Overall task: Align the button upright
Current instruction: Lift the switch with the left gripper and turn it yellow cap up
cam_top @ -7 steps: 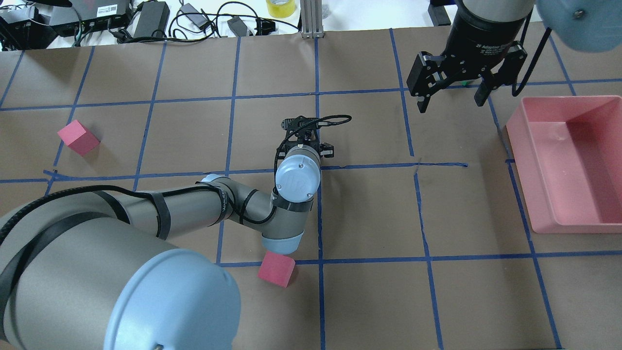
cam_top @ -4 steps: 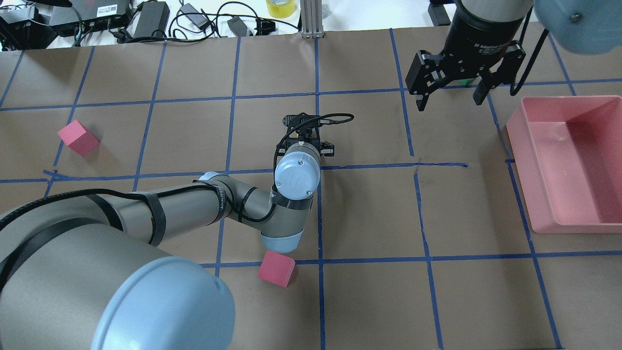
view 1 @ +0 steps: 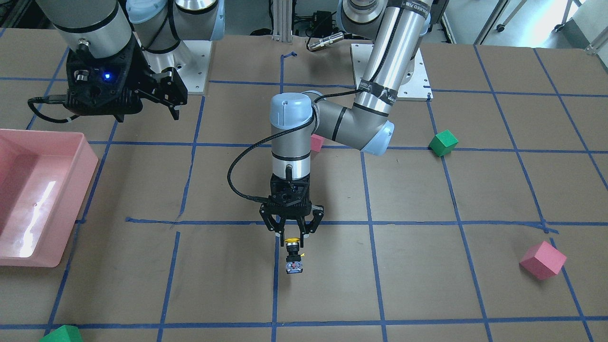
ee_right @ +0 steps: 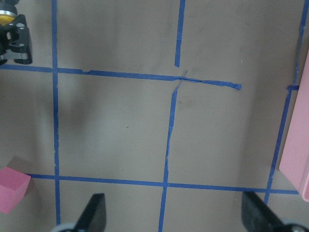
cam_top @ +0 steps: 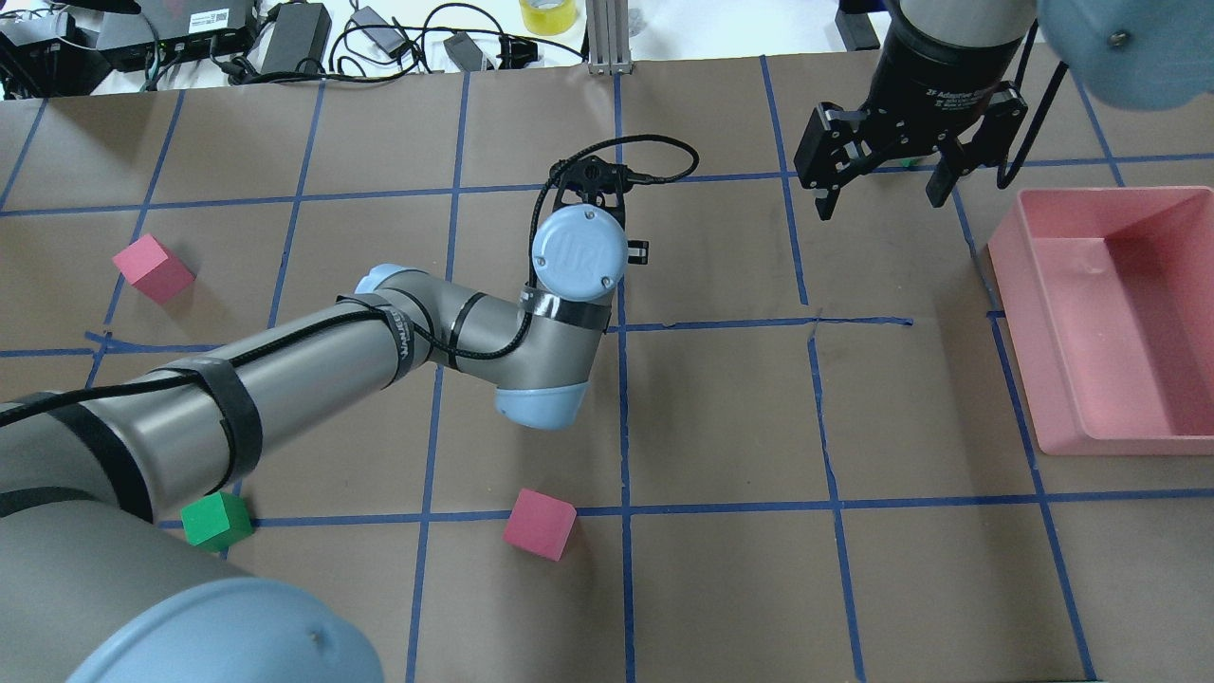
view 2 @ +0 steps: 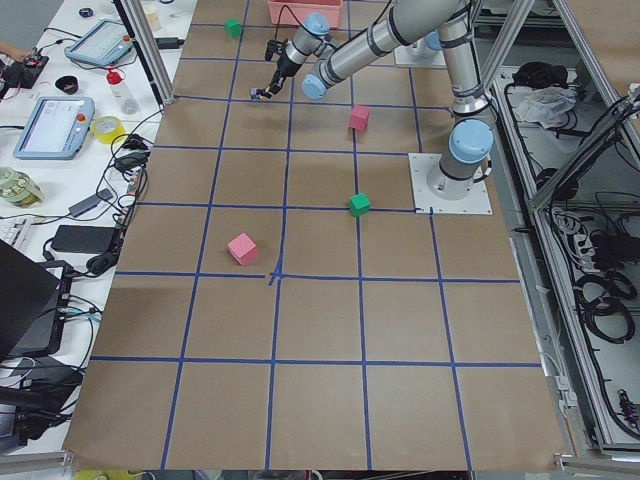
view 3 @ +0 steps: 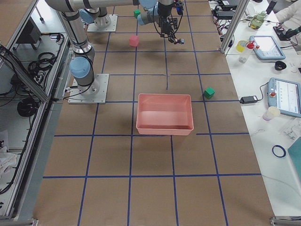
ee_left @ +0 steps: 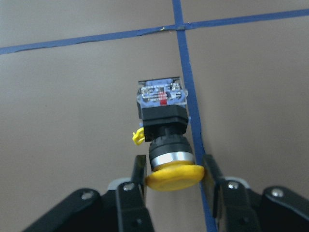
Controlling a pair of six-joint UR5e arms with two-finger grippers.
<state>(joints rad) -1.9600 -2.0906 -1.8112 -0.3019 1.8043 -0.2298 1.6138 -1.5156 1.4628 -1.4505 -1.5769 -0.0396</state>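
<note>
Button, the small push switch with round yellow cap, black collar and black-and-white blocky body [ee_left: 162, 121], hangs cap-up from the left arm's jaws. Those jaws are pinching it by the rim of the cap, one dark fingertip [ee_left: 139, 174] on each side. It's out over the middle of the brown paper-covered bench [view 1: 427, 285], just beside a blue tape grid line [ee_left: 189, 92]. The base is up off the paper.

And that's the danger! The hold is only on a shallow, rounded cap edge, with nothing on the body, so the button could swivel or slip between the fingertips if the arm jolts. Let go with the base off the paper or not flat, and I reckon it drops, rocks and tips onto its side. With a wide cap over a narrow foot, it looks top-heavy. If one fingertip clears later than the other, it could drag the cap sideways. A base edge landing on the tape might add a wobble.

The right arm's jaws, spread wide and empty, hover well apart near the pink plastic tray [cam_top: 1138, 360], so there's no threat from there.
</note>
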